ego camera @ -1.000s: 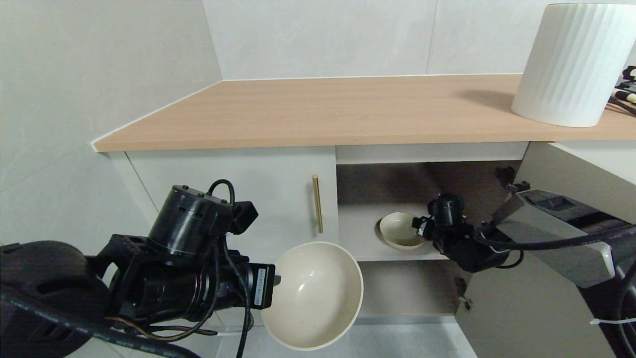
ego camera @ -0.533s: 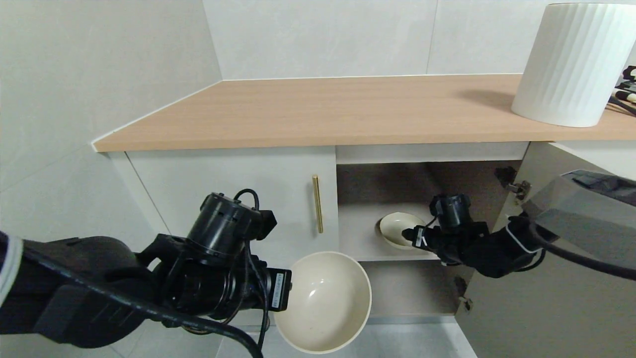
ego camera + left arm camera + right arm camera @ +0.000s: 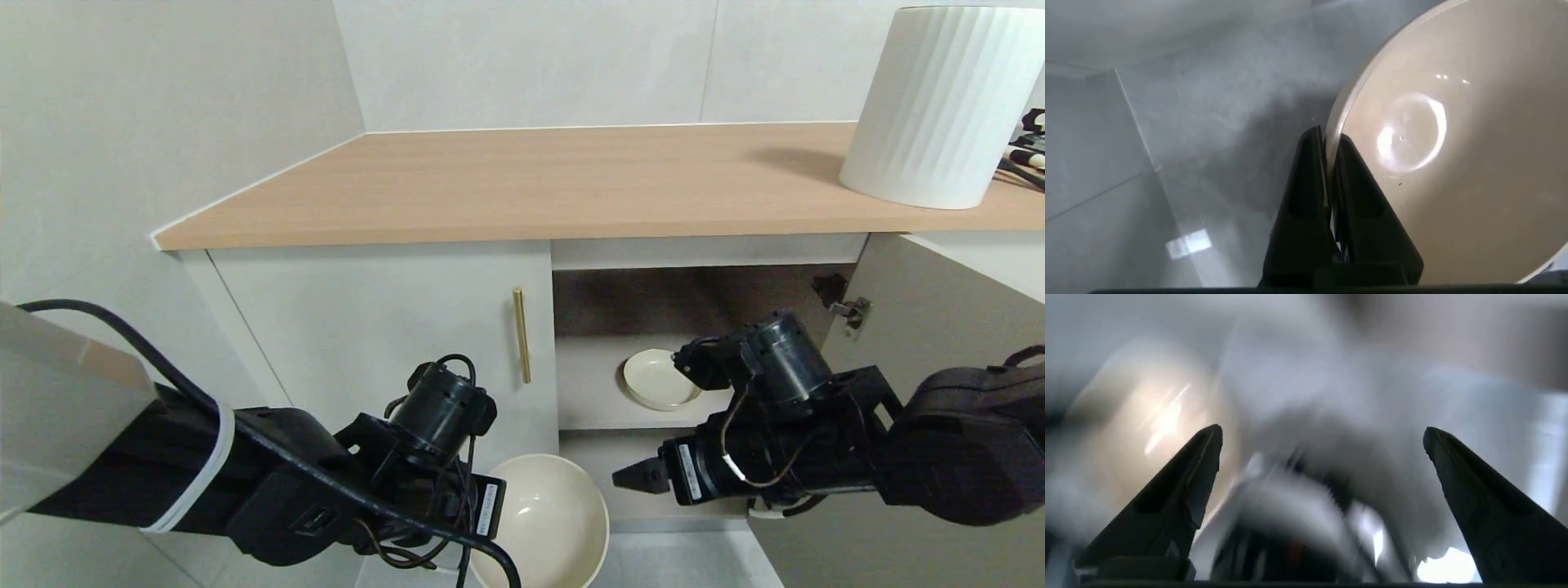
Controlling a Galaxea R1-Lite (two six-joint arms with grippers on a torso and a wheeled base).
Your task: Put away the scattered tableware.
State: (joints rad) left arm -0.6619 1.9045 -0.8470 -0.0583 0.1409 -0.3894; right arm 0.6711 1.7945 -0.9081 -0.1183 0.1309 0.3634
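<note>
In the head view, a large cream bowl [image 3: 545,523] is held low down before the cupboard, below the closed door [image 3: 392,327] with its gold handle [image 3: 521,335], its opening turned up towards the camera. The left rim is gripped by the left gripper [image 3: 495,523]. A small cream dish [image 3: 660,378] is seen lying on the shelf [image 3: 588,392] inside the open compartment, right of that door. The right gripper [image 3: 635,477] is held in front of the compartment, below the shelf and apart from the dish, pointing at the bowl. On the wooden bench [image 3: 531,180] above, a white ribbed container [image 3: 939,106] is stood at the far right.

In the left wrist view, the fingers [image 3: 1308,192] are clenched tight on the bowl's [image 3: 1454,155] rim, with grey floor tiles [image 3: 1167,155] beneath.

In the right wrist view, the fingers [image 3: 1192,486] are spread wide with nothing between them; what lies beyond is too blurred to be told.
</note>
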